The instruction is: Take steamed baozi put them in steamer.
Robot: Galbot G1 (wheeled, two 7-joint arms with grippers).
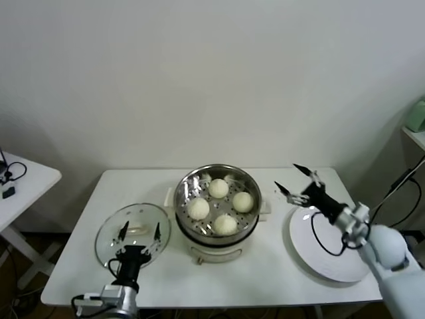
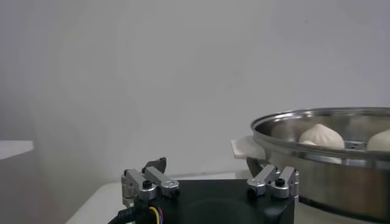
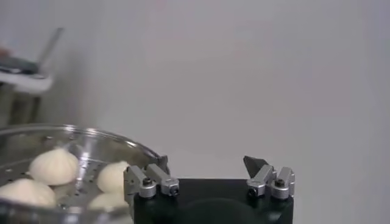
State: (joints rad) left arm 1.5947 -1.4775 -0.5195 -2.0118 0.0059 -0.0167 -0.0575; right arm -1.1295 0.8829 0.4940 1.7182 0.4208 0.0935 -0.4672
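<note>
We see four pleated steamed baozi (image 1: 219, 188) on the perforated floor of the shiny steamer (image 1: 188, 182), the right gripper (image 1: 293, 178) fingers spread wide and empty, the left gripper (image 1: 140, 232) fingers likewise wide.

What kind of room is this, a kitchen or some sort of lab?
Probably a lab set up as a mock kitchen: a plain white table against a bare wall, holding only a steamer of baozi, a glass lid and a white plate.
</note>
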